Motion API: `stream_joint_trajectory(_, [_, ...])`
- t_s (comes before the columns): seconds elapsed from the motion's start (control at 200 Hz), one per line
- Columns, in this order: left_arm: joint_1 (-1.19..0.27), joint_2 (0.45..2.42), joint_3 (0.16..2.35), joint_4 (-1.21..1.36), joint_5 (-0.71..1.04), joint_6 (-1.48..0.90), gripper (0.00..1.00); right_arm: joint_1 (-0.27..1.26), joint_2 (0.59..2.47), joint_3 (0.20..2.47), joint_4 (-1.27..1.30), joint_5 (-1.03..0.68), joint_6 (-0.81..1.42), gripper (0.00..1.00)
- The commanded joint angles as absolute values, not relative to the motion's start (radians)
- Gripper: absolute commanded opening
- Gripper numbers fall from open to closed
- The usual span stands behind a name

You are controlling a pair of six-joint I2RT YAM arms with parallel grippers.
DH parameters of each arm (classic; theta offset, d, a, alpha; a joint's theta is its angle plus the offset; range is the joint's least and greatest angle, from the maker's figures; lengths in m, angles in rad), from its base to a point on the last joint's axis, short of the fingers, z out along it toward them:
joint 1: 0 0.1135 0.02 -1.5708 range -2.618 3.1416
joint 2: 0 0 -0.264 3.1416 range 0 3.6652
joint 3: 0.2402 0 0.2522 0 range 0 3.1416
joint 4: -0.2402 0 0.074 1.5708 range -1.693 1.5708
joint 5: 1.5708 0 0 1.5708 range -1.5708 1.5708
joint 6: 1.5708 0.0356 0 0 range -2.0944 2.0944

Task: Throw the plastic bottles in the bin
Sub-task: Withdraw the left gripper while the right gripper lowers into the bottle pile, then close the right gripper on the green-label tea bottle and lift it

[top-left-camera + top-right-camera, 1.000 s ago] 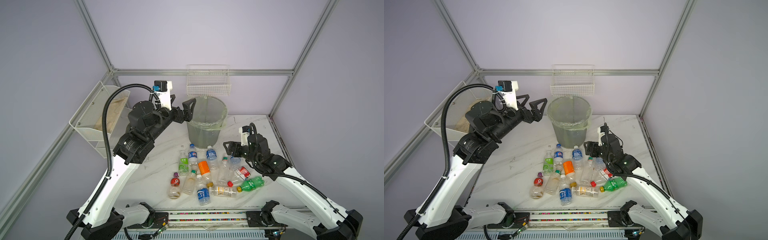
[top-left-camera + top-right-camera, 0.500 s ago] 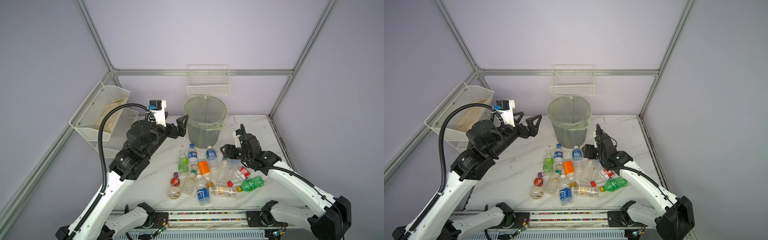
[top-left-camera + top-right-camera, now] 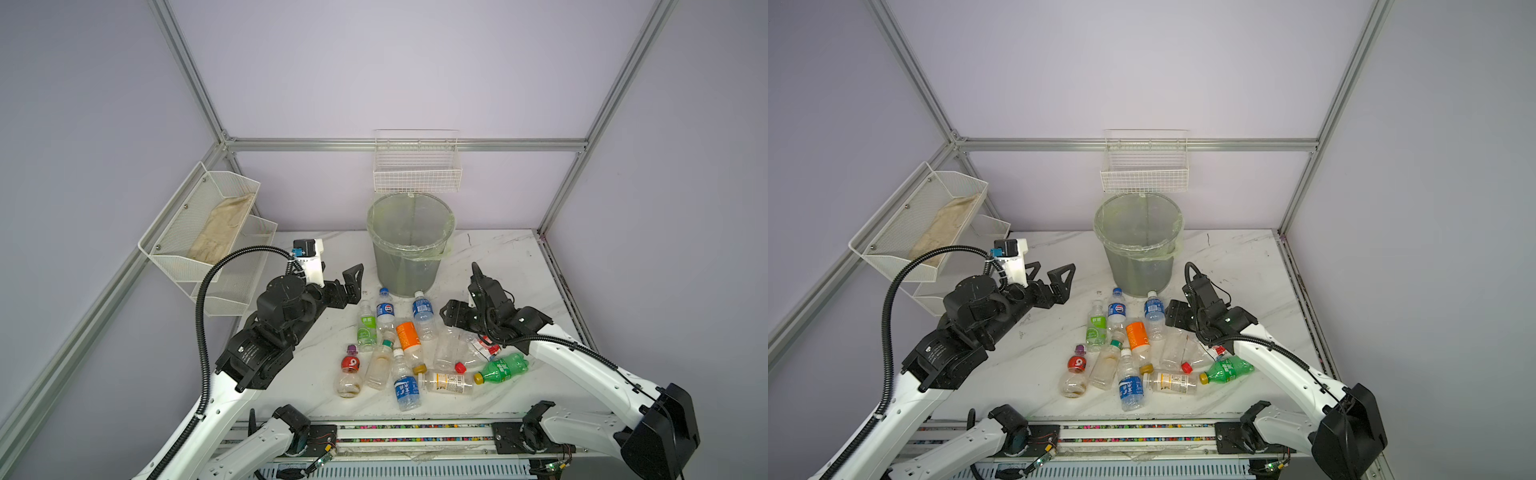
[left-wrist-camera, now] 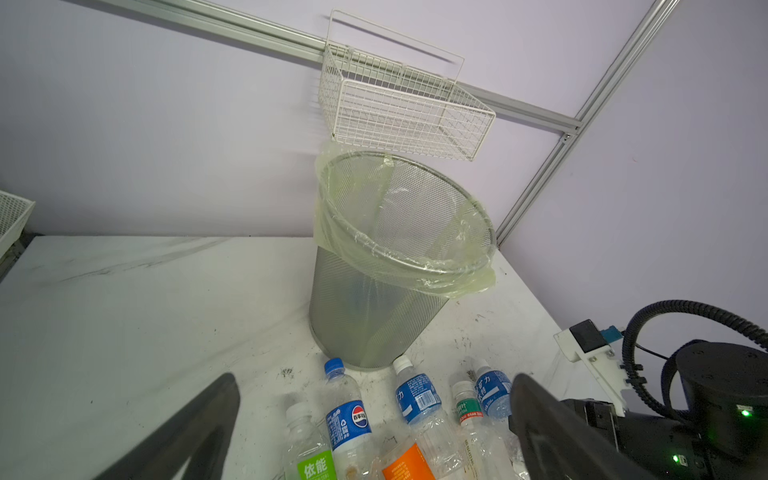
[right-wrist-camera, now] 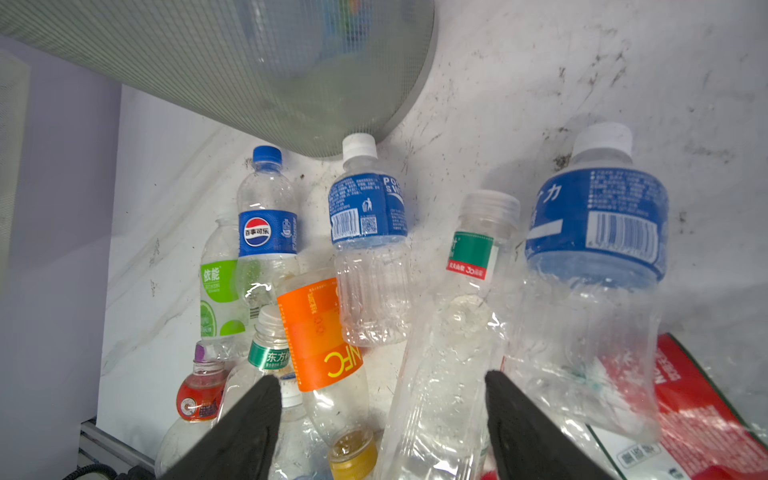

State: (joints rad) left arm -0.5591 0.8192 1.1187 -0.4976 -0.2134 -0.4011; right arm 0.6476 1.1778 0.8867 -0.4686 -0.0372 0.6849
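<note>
Bare table (image 3: 320,386) lies left of the bottle heap (image 3: 409,334); the bin (image 3: 405,266) stands just behind the heap, a wire basket (image 3: 417,178) hanging just above its back rim

This was a robotics lab test cell, not a lived-in room. In both top views, pale lilac panel walls (image 3: 415,62) sat in bare silver aluminium struts (image 3: 311,144) across the middle. A white marble-patterned tabletop (image 3: 316,374) filled the centre. Along the bottom edge ran a metal mounting rail with exposed wiring (image 3: 415,434), with one white-and-black robot arm (image 3: 212,415) at lower left and a second white-and-black robot arm (image 3: 582,365) at lower right.
</note>
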Motion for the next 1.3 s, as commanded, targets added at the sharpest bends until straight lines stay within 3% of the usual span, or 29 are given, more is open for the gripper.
stream_joint_trajectory(0.0, [-0.564, 0.786, 1.06, -0.504, -0.241, -0.438, 1.0, 0.701, 1.203, 0.87, -0.494, 0.021, 0.771, 0.79])
stream_joint_trajectory(0.645, [-0.564, 0.664, 0.886, -0.565, -0.272, -0.527, 1.0, 0.837, 1.471, 0.926, -0.59, 0.192, 0.905, 0.88])
stream_joint_trajectory(1.295, [-0.563, 0.565, 0.843, -0.649, -0.314, -0.553, 1.0, 0.838, 1.609, 0.932, -0.494, 0.167, 0.904, 0.88])
